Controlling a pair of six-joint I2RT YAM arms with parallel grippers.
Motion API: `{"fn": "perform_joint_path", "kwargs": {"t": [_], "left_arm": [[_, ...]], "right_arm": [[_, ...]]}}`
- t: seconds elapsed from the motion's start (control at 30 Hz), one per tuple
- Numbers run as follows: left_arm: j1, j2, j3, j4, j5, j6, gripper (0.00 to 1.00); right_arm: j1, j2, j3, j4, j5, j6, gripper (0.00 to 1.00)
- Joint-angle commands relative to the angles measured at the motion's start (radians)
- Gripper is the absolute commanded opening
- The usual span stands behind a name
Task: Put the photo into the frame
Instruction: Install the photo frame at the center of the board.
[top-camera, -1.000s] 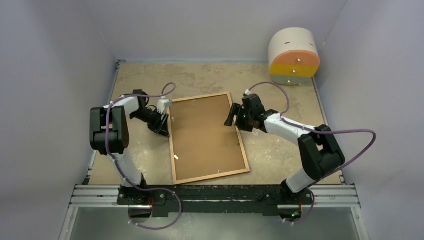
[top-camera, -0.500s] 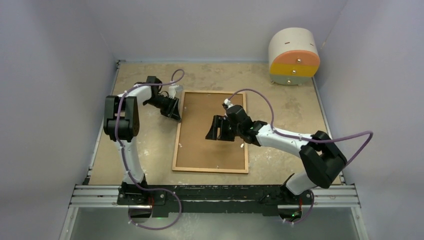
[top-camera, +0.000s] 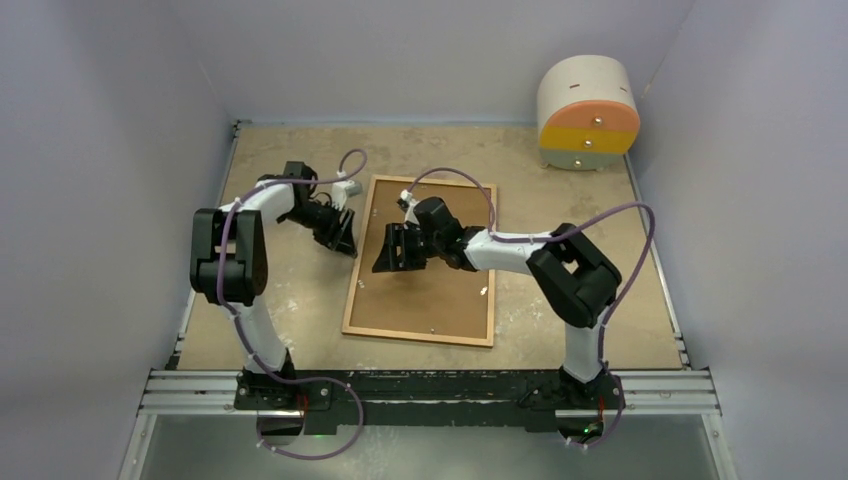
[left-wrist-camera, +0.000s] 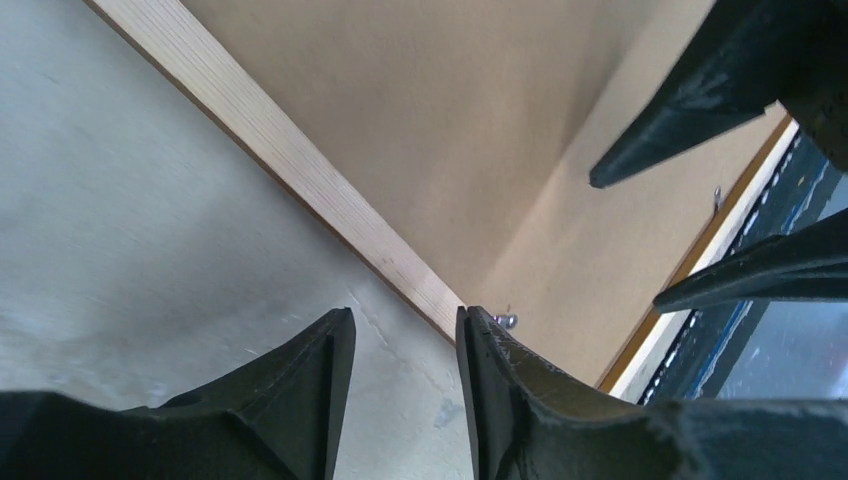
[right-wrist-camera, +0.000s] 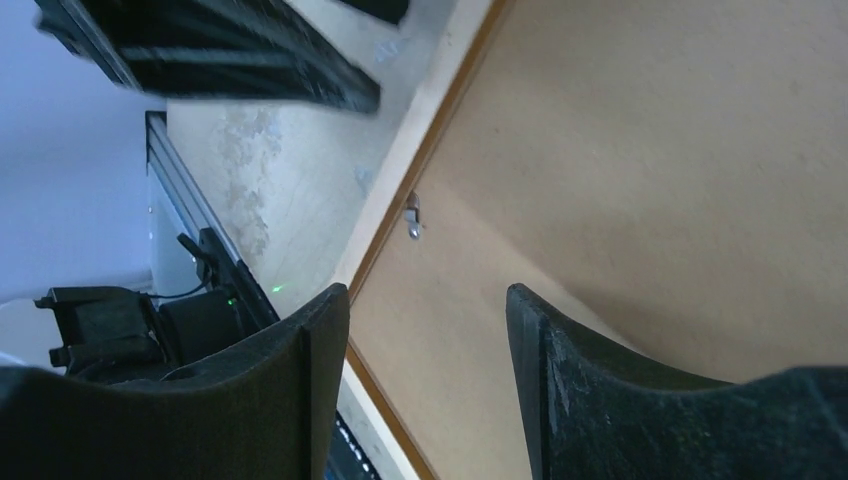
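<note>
— Frame (top-camera: 430, 300) position?
— Back side up, flat on the bench (top-camera: 450, 150), middle, a little closer to the near edge.
— Your pincers?
— My right pincer (top-camera: 390, 258) hangs over its back, fingers apart. My left pincer (top-camera: 342, 235) sits at the rim facing the bench's left edge, likewise apart, beside a small clip (left-wrist-camera: 507, 320).

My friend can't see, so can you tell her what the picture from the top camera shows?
A wooden picture frame lies back-up on a tan table. The right gripper hangs open over its left part; the left gripper is open beside its left edge. A round cabinet stands in the far right corner.
</note>
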Motion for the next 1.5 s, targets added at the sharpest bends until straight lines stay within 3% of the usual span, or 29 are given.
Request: {"fn": "perform_joint_path", "kwargs": {"t": [0.0,0.5,1.47], "left_arm": [[0.004,-0.013,-0.099,-0.009,0.015,0.064,0.42],[0.003,0.067,-0.142,0.067,0.025,0.044,0.17],[0.003,0.068,-0.158,0.107,-0.001,0.023,0.09]], "right_arm": [[0.011,0.058,0.068,0.087,-0.114,-0.061,0.61],[0.073,0.206,0.179,0.095,-0.134,-0.066,0.53],[0.106,0.268,0.221,0.082,-0.191,-0.073,0.44]]}}
